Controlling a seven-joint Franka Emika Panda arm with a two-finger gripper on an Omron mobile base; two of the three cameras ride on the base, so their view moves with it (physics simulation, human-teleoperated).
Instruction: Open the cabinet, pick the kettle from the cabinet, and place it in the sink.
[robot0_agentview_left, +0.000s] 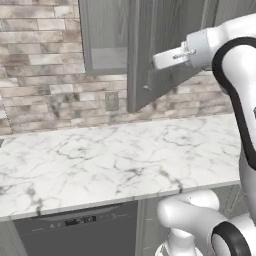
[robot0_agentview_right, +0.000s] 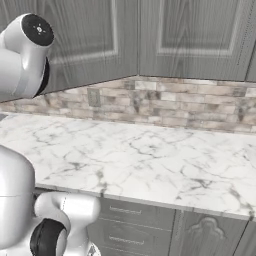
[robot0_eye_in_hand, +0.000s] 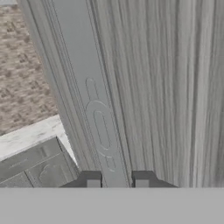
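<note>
Fingers (robot0_eye_in_hand: 117, 179) nearly closed, straddling handle of cabinet door (robot0_eye_in_hand: 103, 127) (ajar)

Glossy white rounded arm (robot0_agentview_left: 215, 45), black joint bands.

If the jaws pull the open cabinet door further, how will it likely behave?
The cabinet door looks like a rigid wood-grain panel, so it should swing as one piece, not flex. It already stands partly open, so it probably turns easily on its hinges. Its handle between the jaws might slip under a loose grip.
</note>
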